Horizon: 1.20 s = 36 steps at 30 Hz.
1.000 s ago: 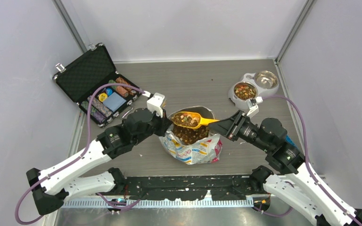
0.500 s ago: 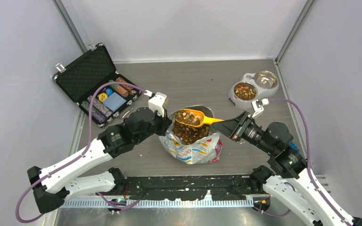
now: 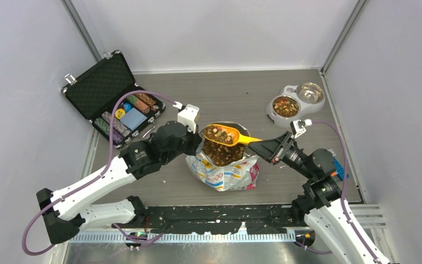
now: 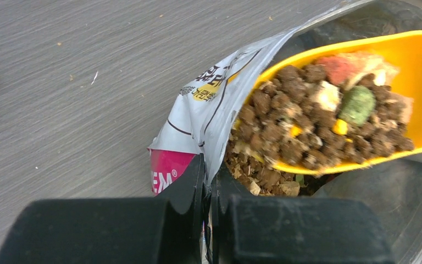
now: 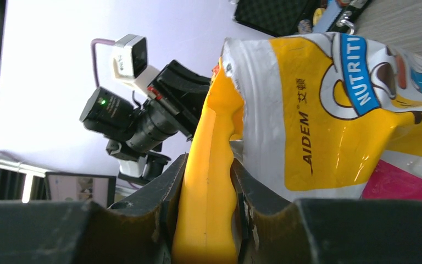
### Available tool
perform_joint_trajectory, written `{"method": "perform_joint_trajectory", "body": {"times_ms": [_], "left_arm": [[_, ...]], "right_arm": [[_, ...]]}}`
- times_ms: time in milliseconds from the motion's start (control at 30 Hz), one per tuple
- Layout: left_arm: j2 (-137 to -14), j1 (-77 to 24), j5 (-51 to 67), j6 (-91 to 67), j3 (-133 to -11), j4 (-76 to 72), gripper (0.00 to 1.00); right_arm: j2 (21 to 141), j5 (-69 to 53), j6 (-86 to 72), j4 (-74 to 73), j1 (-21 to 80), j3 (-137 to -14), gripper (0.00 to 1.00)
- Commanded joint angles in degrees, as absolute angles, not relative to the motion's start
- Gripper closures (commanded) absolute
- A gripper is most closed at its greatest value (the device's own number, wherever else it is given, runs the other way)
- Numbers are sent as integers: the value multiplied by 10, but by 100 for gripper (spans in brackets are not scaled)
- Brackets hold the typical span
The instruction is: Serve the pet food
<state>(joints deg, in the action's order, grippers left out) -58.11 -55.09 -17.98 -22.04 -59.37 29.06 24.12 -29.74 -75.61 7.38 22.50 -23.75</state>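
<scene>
The pet food (image 3: 220, 133) fills a yellow scoop (image 3: 229, 136) held over the open foil bag (image 3: 225, 171) at the table's middle; more kibble lies in the bag (image 3: 222, 154). In the left wrist view the loaded scoop (image 4: 357, 115) hangs over the bag's mouth. My right gripper (image 3: 265, 147) is shut on the scoop's handle (image 5: 209, 181). My left gripper (image 3: 194, 144) is shut on the bag's rim (image 4: 220, 121), pinching the foil edge. A double pet bowl (image 3: 295, 100) at the back right holds kibble in its left dish (image 3: 286, 106); its right dish is bare metal.
An open black case (image 3: 112, 99) with striped poker chips stands at the back left. Walls close the table on three sides. Crumbs are scattered on the grey wood surface (image 3: 231, 93).
The scoop with its load has shifted slightly toward the back and right above the bag. The left arm has moved a little forward, still holding the rim. The right wrist has turned a little.
</scene>
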Motion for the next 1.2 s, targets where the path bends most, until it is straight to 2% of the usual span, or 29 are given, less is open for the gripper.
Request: {"method": "perform_joint_trajectory", "body": {"times_ms": [0,500,933,1167], "left_arm": [[-590,-551,-207,-214,-632,264,100],[-596,-551,-218,-221,-664,280,100],[-601,-551,-217,-224,-679,289,100],[-601,-551,-210,-228,-679,289,100]], "right_arm": [[221,-361,-805,181,197,-208,95],[223,-451,-921,368,103,-105,95],[284,-434,-1018,617,89,-23,95],[323,-423,-1033,681,88,-6,95]]}}
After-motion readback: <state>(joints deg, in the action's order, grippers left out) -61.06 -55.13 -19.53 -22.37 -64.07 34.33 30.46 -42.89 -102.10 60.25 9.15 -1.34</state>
